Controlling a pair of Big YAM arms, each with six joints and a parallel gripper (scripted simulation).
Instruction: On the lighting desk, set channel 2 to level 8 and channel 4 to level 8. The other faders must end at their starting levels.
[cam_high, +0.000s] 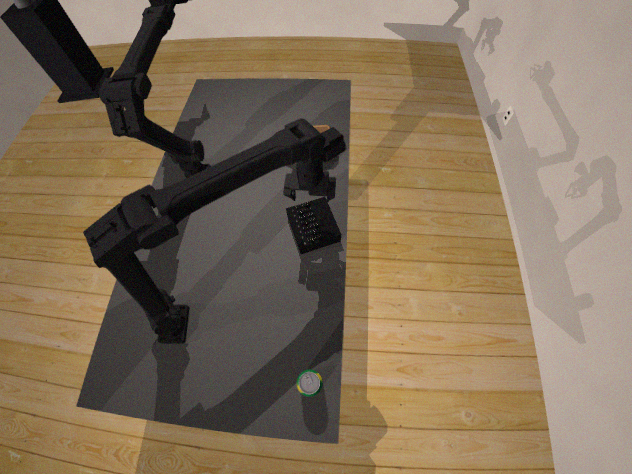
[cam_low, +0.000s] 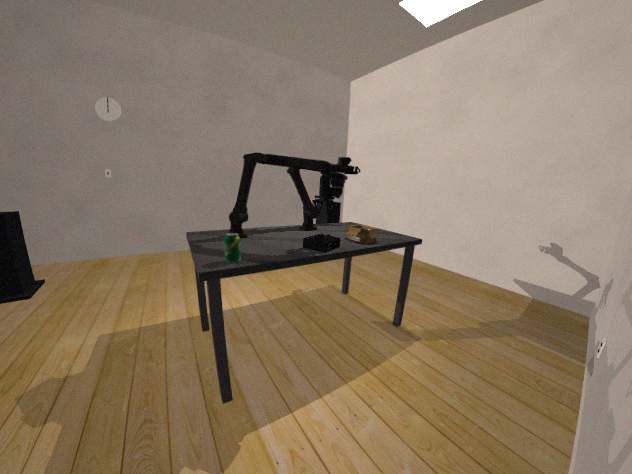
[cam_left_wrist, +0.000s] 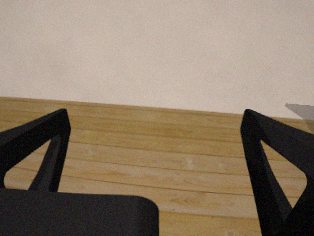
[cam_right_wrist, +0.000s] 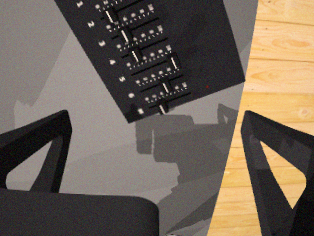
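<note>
Near table's long edge: desk (cam_high: 326, 219) (cam_low: 321, 243) (cam_right_wrist: 200, 45), fader row slanting away ahead of right gripper (cam_high: 309, 191) (cam_right_wrist: 156, 119), nearer one. Right fingers wide apart, nothing held; left gripper (cam_left_wrist: 156, 120) likewise, facing wall.

Lighting desk (cam_high: 326, 221) (cam_low: 321, 243) (cam_right_wrist: 200, 55) cropped, right wrist.
</note>
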